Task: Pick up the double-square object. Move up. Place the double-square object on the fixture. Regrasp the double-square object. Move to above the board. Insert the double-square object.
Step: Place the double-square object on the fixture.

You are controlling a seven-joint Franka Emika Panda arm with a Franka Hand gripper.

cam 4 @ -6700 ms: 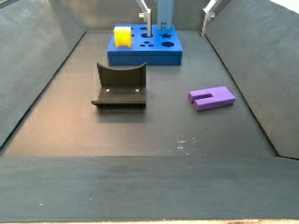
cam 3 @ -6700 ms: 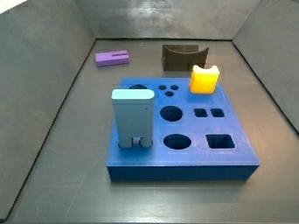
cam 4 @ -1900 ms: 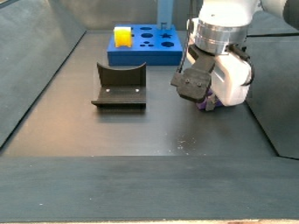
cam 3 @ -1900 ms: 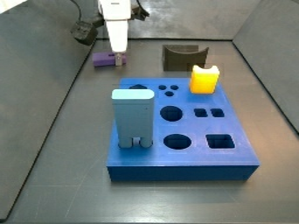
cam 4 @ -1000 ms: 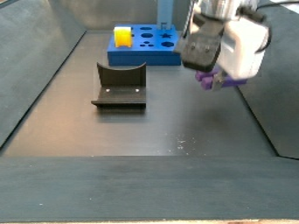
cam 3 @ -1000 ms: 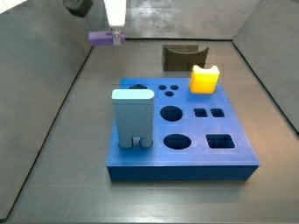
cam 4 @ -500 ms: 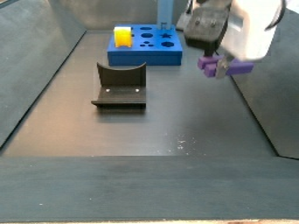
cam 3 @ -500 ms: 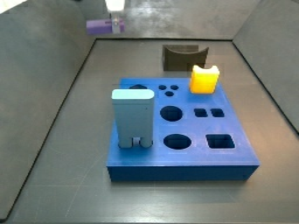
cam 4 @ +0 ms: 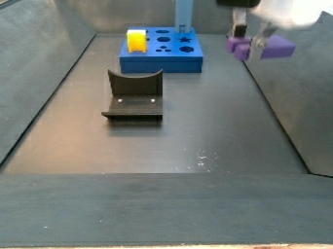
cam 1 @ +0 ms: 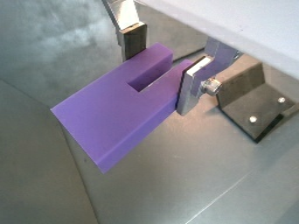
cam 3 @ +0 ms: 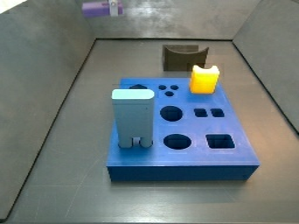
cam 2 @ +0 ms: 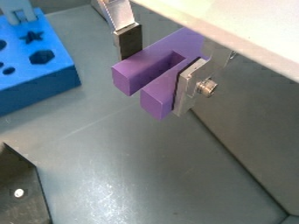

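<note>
My gripper (cam 1: 163, 68) is shut on the double-square object (cam 1: 111, 118), a lavender-purple block with a slot; one silver finger sits on each side of it in both wrist views (cam 2: 158, 68). The gripper (cam 4: 259, 37) holds the block (cam 4: 277, 49) high above the floor, near the wall, and the block (cam 3: 96, 9) reaches the picture's edge in a side view. The dark fixture (cam 3: 183, 57) stands on the floor beside the board (cam 3: 228, 164); it also shows in the side view (cam 4: 134, 95). The royal-blue board (cam 4: 163, 65) with holes also shows in a wrist view (cam 2: 35, 74).
A tall light-blue block (cam 3: 132, 118) and a yellow block (cam 3: 205, 79) stand in the board. The yellow block also shows in a side view (cam 4: 136, 42). Grey sloping walls enclose the floor on all sides.
The gripper has risen steadily from the floor with the purple block shut between its fingers. The board, the fixture and the other blocks have not moved.
</note>
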